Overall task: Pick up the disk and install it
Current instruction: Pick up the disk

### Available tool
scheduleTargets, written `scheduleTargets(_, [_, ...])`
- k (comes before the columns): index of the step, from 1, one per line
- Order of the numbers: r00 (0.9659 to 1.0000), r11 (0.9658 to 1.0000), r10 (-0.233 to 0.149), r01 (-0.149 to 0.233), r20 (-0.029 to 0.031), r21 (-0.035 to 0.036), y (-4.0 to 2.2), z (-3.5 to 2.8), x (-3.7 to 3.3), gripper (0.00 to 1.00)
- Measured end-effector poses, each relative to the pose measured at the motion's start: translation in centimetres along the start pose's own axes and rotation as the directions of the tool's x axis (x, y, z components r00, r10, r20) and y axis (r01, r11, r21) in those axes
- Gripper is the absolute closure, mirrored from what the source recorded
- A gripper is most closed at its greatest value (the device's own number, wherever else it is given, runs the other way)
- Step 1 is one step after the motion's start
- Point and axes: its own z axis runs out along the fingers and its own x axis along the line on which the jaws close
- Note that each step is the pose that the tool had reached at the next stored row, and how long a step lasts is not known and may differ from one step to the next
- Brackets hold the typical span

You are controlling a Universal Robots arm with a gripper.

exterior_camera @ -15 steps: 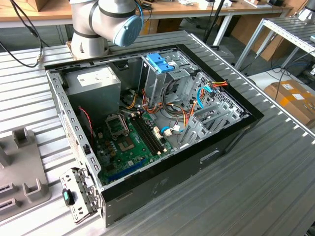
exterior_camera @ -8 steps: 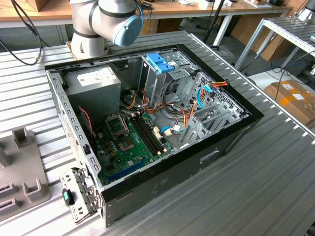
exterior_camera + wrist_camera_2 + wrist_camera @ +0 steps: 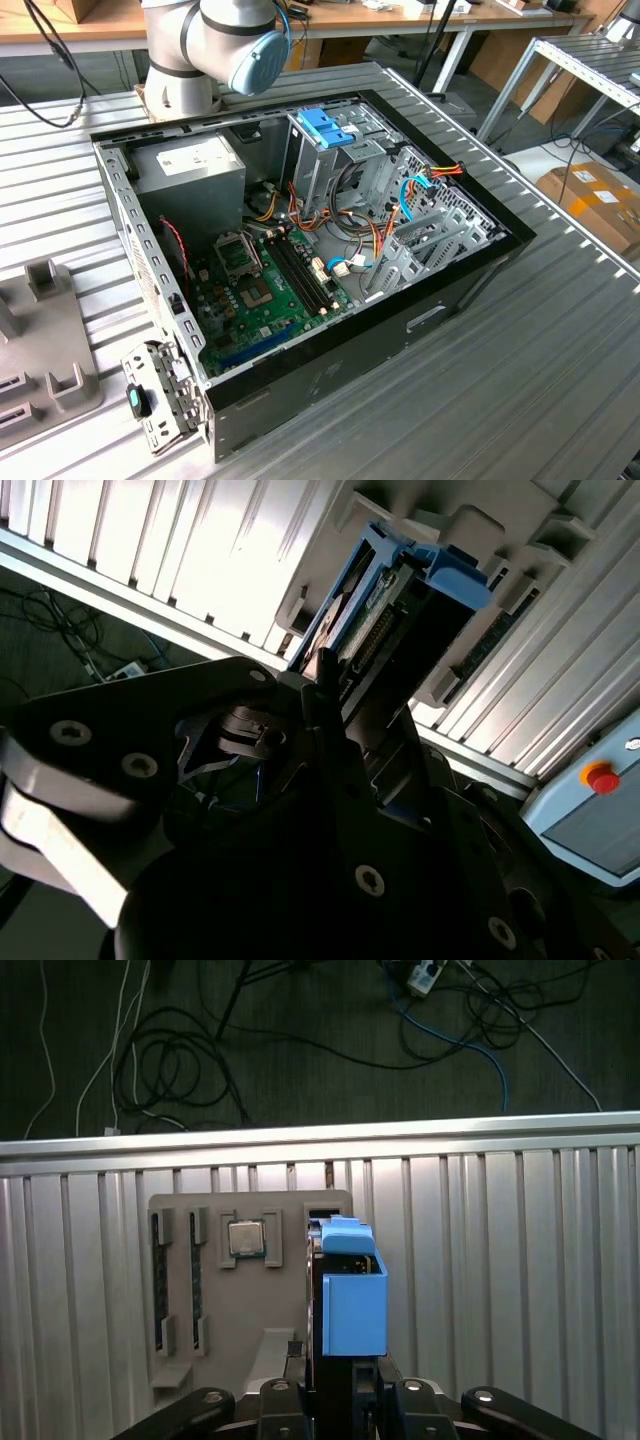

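The disk [image 3: 355, 1300] stands on edge in its light-blue carrier, over the slot end of a grey holder tray [image 3: 250, 1300] on the ribbed table. My gripper [image 3: 338, 1362] is shut on its near end, dark fingers [image 3: 318, 1290] running along its side. In the second wrist view the disk [image 3: 430, 575] shows its connector edge, and my gripper [image 3: 335, 675] closes on it from below. I cannot tell whether the disk still touches the tray. In the exterior view the open computer case [image 3: 320, 370] lies on the table with its upright metal drive cage [image 3: 330, 160].
The tray also holds a processor chip [image 3: 245, 1238] and memory sticks [image 3: 160, 1280]. Part of the tray [image 3: 40, 340] lies at the exterior view's left, beside the case. Inside the case are a grey power supply [image 3: 190, 165], the motherboard [image 3: 260, 290] and loose cables [image 3: 350, 265]. A red button box [image 3: 600, 777] is nearby.
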Motion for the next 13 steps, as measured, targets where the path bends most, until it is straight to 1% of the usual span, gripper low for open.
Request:
scheduleTargets(1, [1.0000, 1.0000, 0.000, 0.000, 0.0000, 0.0001, 0.00, -0.17, -0.03, 0.65])
scheduleTargets(7, [1.0000, 1.0000, 0.000, 0.000, 0.0001, 0.0001, 0.00, -0.26, -0.05, 0.65])
scheduleTargets(10, [1.0000, 1.0000, 0.000, 0.000, -0.0001, 0.0000, 0.00, -0.42, -0.05, 0.65])
scheduleTargets(13, [1.0000, 1.0000, 0.000, 0.000, 0.0000, 0.0001, -0.01, -1.04, -0.03, 0.65])
